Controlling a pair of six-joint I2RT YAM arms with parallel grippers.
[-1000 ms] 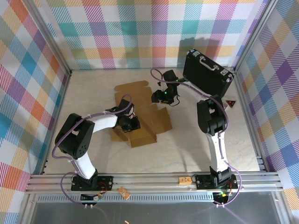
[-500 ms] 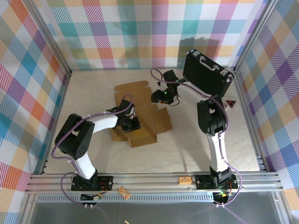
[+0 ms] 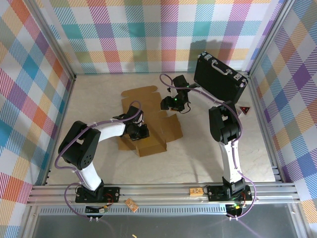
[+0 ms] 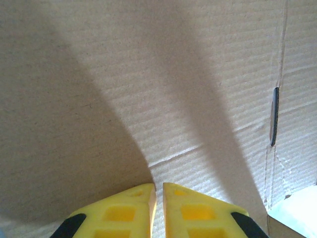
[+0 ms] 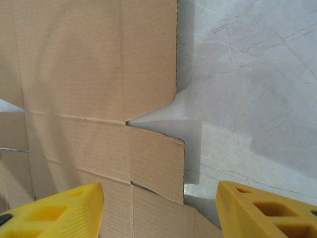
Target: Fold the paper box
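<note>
The paper box lies mostly flat mid-table. The left gripper, closed and empty, points at a panel. The right gripper hovers open over the far flap's edge, where a shallow pinch could slip and drag the sheet.

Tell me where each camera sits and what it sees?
Top: high behind the arms, looking down at the table, cardboard and black case; both arms show.
Left wrist: on the left arm, close on cardboard; the left gripper shows, shut.
Right wrist: on the right arm, facing cardboard edge and table; the right gripper shows, open.
Shared: both wrist views see the cardboard.
</note>
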